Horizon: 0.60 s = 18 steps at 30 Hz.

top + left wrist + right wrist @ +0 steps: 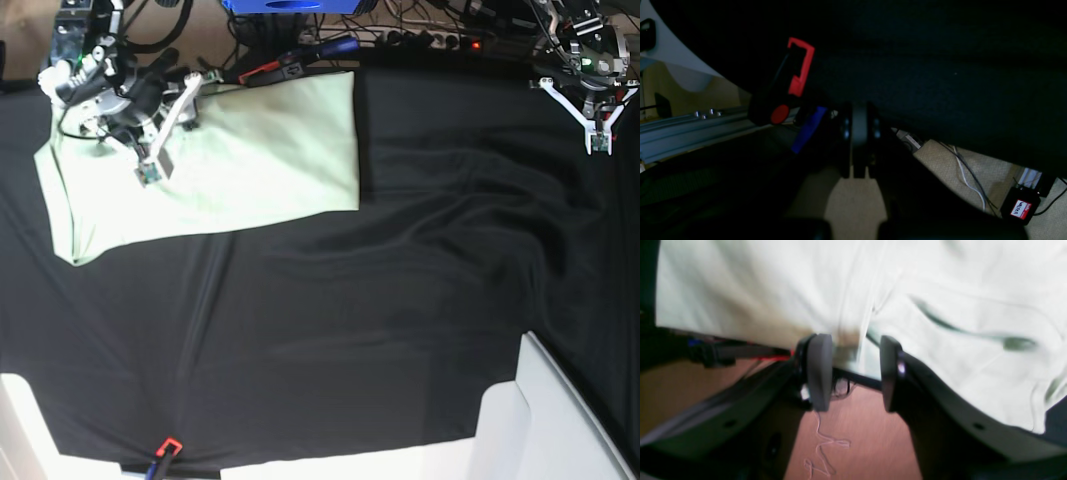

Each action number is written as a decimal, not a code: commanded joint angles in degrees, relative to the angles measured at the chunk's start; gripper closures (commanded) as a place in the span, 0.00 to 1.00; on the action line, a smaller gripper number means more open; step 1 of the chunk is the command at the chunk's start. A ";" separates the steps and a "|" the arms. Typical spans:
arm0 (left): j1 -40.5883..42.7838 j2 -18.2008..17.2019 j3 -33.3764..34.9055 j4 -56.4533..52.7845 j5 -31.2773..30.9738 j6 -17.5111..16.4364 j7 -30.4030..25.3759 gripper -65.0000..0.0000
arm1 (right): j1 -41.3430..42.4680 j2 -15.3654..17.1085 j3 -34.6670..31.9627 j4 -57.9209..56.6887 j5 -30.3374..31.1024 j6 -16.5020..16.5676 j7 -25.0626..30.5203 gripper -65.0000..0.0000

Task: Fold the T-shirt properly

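The pale mint-green T-shirt [260, 150] lies flat on the black table cloth [400, 330] at the far left, folded into a rough rectangle. It fills the upper part of the right wrist view [773, 290], blurred. My right gripper [150, 172] is over the shirt's left part. In the right wrist view it [855, 371] is open, pads apart, with a shirt edge just beyond the gap. My left gripper [600, 145] hangs at the far right corner, away from the shirt. In the left wrist view it [859, 133] is shut and empty.
Cables and a power strip [430, 40] run along the far table edge. A red clamp [800, 66] and an aluminium rail [690, 130] show beside the left gripper. White panels [530, 420] stand at the near corners. A red-and-blue clamp [165, 450] sits on the near edge.
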 commanded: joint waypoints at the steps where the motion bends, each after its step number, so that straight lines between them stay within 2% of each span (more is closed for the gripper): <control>1: 0.12 -0.83 -0.30 0.85 0.60 0.62 -0.67 1.00 | 0.37 -0.08 -0.22 0.64 0.47 0.42 1.09 0.71; 4: 0.12 -0.83 -0.30 0.85 0.60 0.62 -0.67 1.00 | 2.30 0.45 -2.33 -0.33 0.39 4.11 1.70 0.88; 6: 0.12 -0.83 -0.30 0.85 0.60 0.62 -0.67 1.00 | 4.24 1.77 -2.07 -1.29 0.21 4.91 1.79 1.00; 8: 0.12 -0.83 -0.39 0.85 0.25 0.62 -0.67 1.00 | 5.82 3.53 -1.45 -2.70 0.21 4.11 1.97 0.99; 10: 0.12 -0.83 -0.48 0.85 0.25 0.62 -0.67 1.00 | 7.58 4.67 2.86 -3.93 0.21 4.29 2.85 0.99; 14: 0.12 -0.83 -0.48 0.85 0.16 0.62 -0.67 1.00 | 12.85 6.87 16.92 -7.98 0.39 4.55 4.87 0.98; 15: 0.12 -0.83 -0.48 0.85 0.16 0.62 -0.67 1.00 | 14.43 7.75 19.74 -9.91 0.39 5.34 4.08 0.97; 18: 0.12 -0.66 -0.30 0.85 0.16 0.62 -0.67 1.00 | 19.62 10.91 26.42 -17.73 0.47 13.48 0.56 0.81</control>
